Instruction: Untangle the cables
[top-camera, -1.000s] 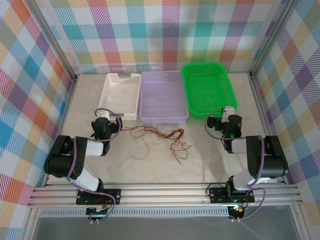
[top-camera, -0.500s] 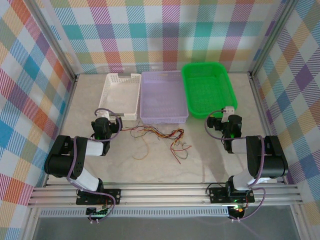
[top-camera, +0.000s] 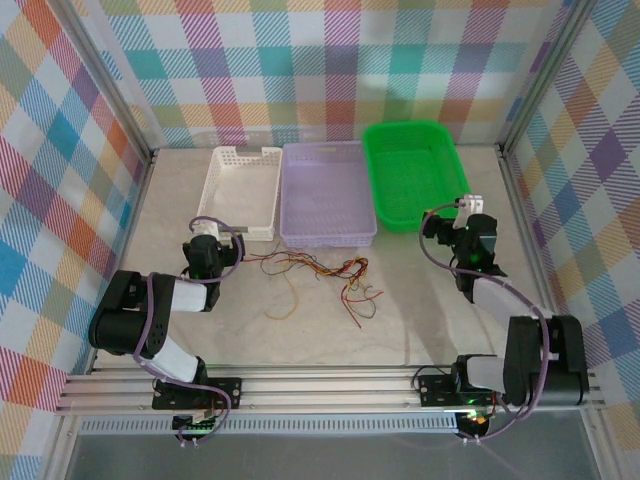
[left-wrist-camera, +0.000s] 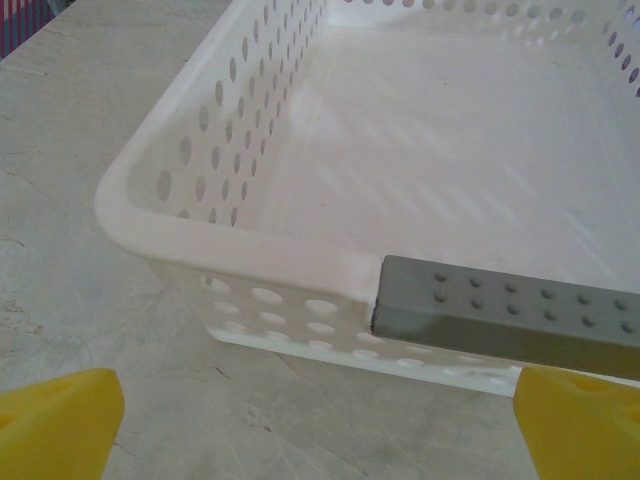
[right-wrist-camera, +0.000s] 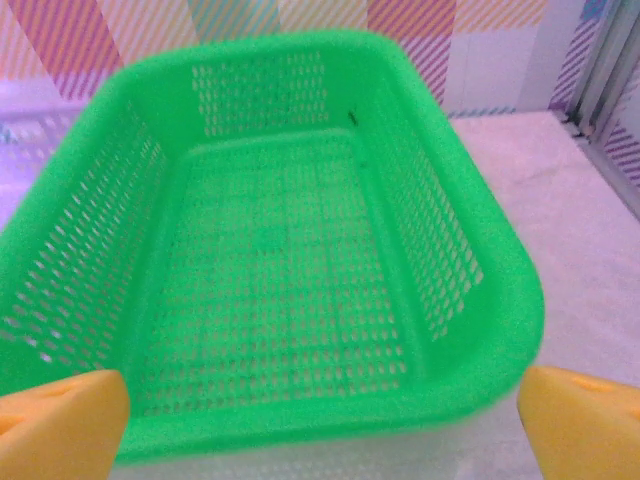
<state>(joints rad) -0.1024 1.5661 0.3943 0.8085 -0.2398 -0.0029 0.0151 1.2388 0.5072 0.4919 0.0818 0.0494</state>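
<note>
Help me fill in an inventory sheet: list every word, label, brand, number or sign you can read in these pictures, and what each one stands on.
There is no readable text.
The white basket, lavender tray and green basket show plain perforated plastic with no print or sticker visible.
The plaid walls carry only a coloured check pattern, with no letters or numbers.

Your top camera looks down from above the near edge over the whole table (top-camera: 420, 320). Left wrist sits close at the white tray's (left-wrist-camera: 250, 250) corner, right wrist faces the green basket (right-wrist-camera: 500, 300) closely; both show overhead too.
</note>
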